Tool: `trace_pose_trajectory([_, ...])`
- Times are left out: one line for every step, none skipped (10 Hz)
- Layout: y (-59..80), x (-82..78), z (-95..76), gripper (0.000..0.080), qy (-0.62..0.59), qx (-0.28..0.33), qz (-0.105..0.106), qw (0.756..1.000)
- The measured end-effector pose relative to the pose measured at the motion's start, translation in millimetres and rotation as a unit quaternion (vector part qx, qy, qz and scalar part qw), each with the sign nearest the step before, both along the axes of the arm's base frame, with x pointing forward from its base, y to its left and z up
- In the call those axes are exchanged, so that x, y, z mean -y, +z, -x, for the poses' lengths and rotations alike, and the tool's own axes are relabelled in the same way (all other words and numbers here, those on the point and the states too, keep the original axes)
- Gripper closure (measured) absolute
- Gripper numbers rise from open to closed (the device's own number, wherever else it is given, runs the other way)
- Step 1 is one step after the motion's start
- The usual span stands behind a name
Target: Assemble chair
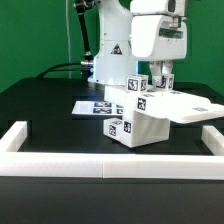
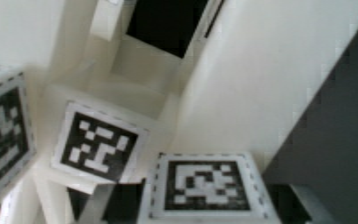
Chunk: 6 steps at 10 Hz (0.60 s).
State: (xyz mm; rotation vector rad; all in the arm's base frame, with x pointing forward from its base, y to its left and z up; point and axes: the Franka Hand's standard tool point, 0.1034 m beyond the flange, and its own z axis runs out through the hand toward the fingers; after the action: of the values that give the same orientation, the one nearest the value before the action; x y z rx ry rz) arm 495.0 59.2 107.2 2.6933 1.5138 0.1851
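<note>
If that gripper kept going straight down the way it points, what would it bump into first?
Probably nothing new: the gripper already looks shut on a tagged white chair part. Straight below sits the seat slab, though depth is unclear.

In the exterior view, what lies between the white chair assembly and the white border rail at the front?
Nothing: between the chair and the border rail, only bare black table shows, in the exterior view.

Site: robotics lab | evidence: black table [image 1: 40, 110] w/ white border rail [image 1: 110, 165], green backdrop [image 1: 30, 35], tagged marker board [image 1: 92, 105], Panda arm [image 1: 110, 45]
</note>
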Motion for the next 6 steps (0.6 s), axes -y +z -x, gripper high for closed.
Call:
trace_pose_trajectory([-0.1, 0.3, 0.0, 0.0519, -0.028, -0.001, -0.004, 1.0])
trace_pose_trajectory([-0.3, 1.5, 0.0, 0.0519, -0.082, -0.002, -0.012, 0.997])
trace_pose_trajectory([-0.4, 2.8, -0.1, 0.0519, -0.115, -0.002, -0.017, 0.993])
trace_pose_trajectory([-0.5, 3.6, -0.3, 0.0519, -0.154, -0.003, -0.022, 0.988])
trace_pose_trajectory([-0.7, 4.8, -0.4, 0.0519, -0.212, -0.005, -0.031, 0.977])
trace_pose_trajectory([-0.9, 4.9, -0.3, 0.0519, -0.243, -0.006, -0.035, 0.969])
